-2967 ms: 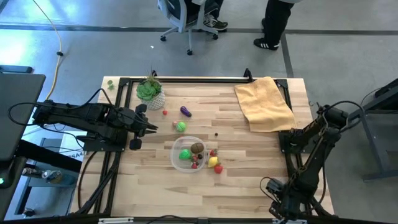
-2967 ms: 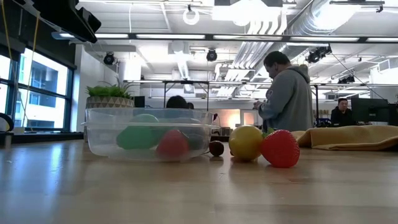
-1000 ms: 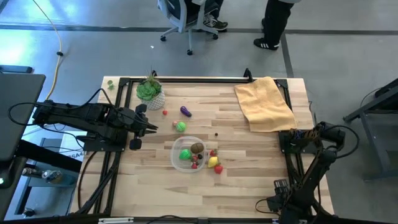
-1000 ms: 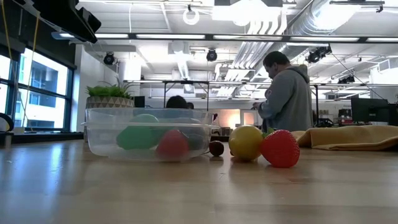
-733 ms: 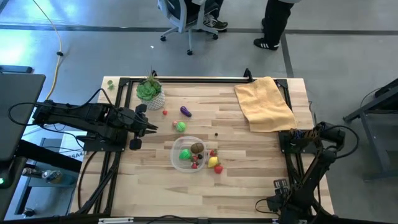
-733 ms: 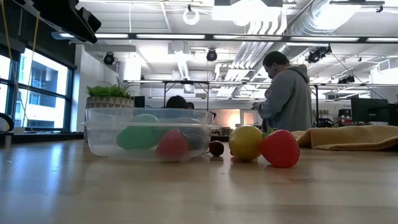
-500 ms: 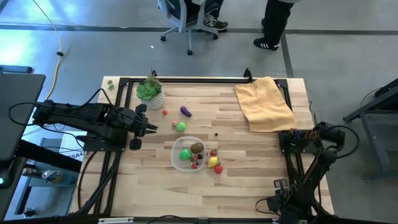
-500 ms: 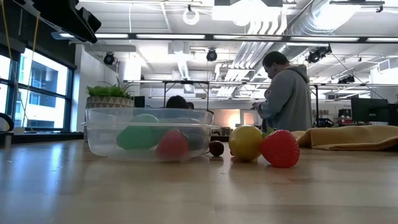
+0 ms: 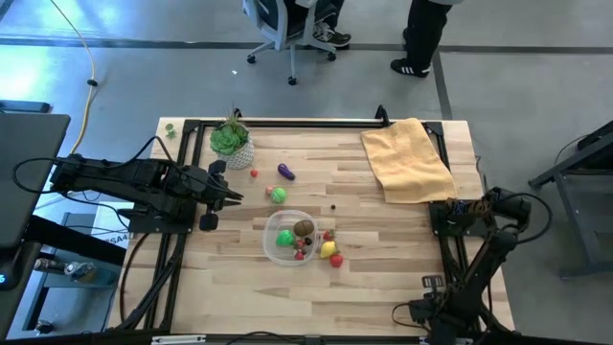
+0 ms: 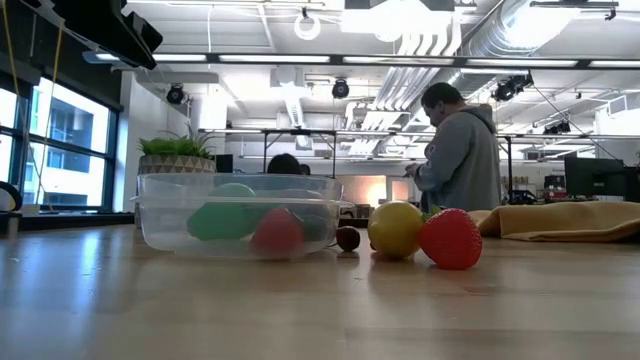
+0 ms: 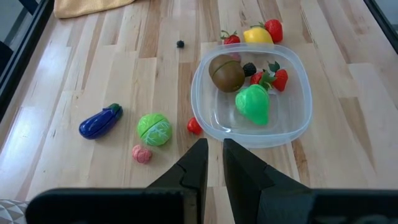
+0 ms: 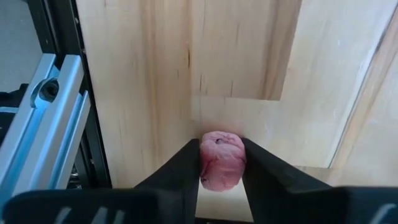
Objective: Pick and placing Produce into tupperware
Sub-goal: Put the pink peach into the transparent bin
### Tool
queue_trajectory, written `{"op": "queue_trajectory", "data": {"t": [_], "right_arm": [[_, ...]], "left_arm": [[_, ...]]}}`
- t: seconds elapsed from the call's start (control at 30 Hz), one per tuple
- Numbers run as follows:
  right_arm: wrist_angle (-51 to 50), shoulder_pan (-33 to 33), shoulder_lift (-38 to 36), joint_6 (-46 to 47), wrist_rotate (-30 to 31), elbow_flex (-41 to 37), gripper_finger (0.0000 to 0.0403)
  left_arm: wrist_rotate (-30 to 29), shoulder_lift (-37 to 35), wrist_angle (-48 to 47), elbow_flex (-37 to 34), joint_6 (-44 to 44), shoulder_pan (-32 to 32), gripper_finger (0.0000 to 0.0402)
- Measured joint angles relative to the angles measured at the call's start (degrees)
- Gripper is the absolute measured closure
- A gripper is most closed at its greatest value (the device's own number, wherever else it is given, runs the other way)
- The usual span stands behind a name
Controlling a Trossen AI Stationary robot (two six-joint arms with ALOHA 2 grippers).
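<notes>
The clear tupperware (image 9: 290,237) (image 11: 252,93) (image 10: 238,213) stands mid-table with a green piece, a brown kiwi and red berries inside. A lemon (image 9: 329,249) and a strawberry (image 9: 336,260) lie beside it. An eggplant (image 9: 285,172) and a green round piece (image 9: 278,195) lie farther back. My right gripper (image 12: 221,155) (image 9: 429,305) is at the table's near right corner, shut on a small pink piece of produce (image 12: 221,160). My left gripper (image 11: 214,146) (image 9: 235,196) waits shut above the table's left side. My right gripper pinches the pink piece by its two opposite sides (image 12: 205,158) between its two fingers. The fingers come from above, pointing down. The piece sits on the wood close to the table's metal edge rail.
A potted plant (image 9: 232,142) stands at the far left and a yellow cloth (image 9: 407,158) lies at the far right. A small dark bit (image 9: 333,206) lies mid-table. The metal frame rail (image 12: 43,106) runs right beside the right gripper. People stand beyond the far edge.
</notes>
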Motion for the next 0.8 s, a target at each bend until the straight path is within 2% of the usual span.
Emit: {"op": "queue_trajectory", "data": {"t": [0.17, 0.4, 0.67, 0.8], "right_arm": [[-0.1, -1.7, -0.4, -0.3, 2.2, 0.9, 0.0317], [-2.0, -8.1, -3.7, -5.1, 13.3, 6.4, 0.0317], [-3.8, -25.2, -4.7, -22.7, 27.6, 20.1, 0.0318], [-0.9, -36.3, -4.8, -32.9, 28.4, 27.9, 0.0318]], "left_arm": [[0.0, 0.0, 0.0, 0.0, 0.0, 0.0, 0.0362], [0.0, 0.0, 0.0, 0.0, 0.0, 0.0, 0.0362], [0.0, 0.0, 0.0, 0.0, 0.0, 0.0, 0.0362], [0.0, 0.0, 0.0, 0.0, 0.0, 0.0, 0.0362]]}}
